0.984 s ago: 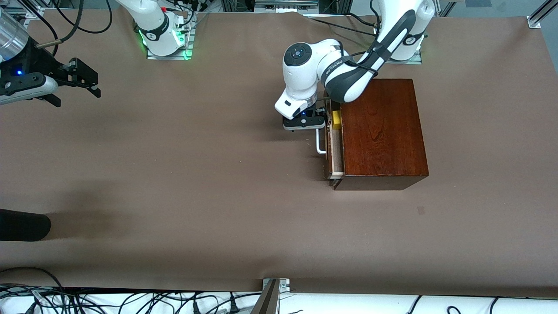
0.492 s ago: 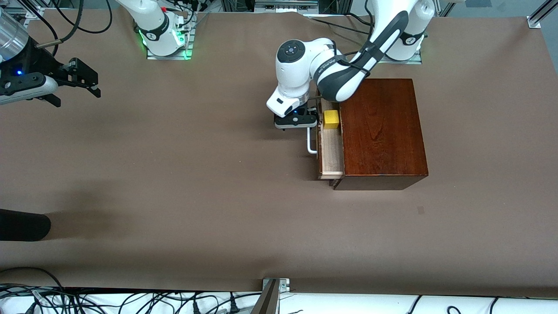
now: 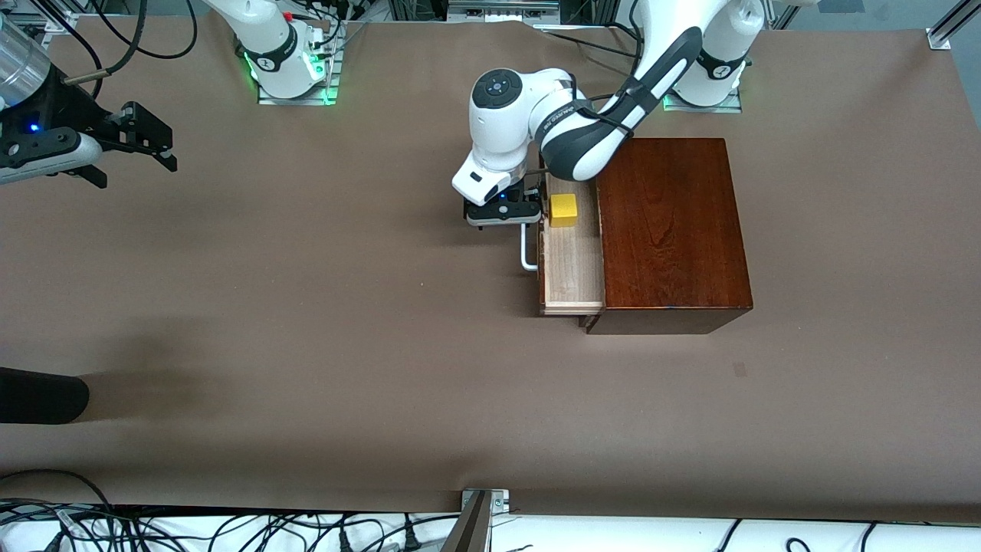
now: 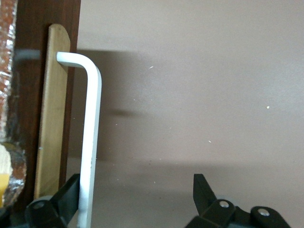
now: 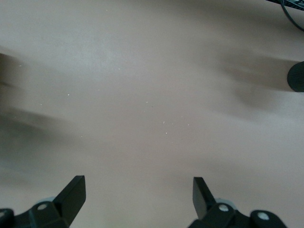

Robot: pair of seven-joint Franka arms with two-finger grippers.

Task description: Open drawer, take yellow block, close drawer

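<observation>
The drawer (image 3: 571,261) stands partly pulled out of the mahogany box (image 3: 670,230), toward the right arm's end of the tabletop (image 3: 306,307). The yellow block (image 3: 563,209) sits in the tray at the end nearer the robots' bases, just inside the drawer front. The left gripper (image 3: 500,216) is at the white handle (image 3: 527,249), at that same end of the bar. In the left wrist view the fingers (image 4: 71,192) are spread, with the bar (image 4: 90,142) against the inside of one finger and a wide gap to the other: hooked, not clamped. So the block lies just beside these fingers, over the drawer front from them, and the handle's long axis runs along that front. The left arm is by far the nearer. The right gripper (image 3: 146,142) waits, fingers apart, near the tabletop's edge at the right arm's end, well apart from the box.
</observation>
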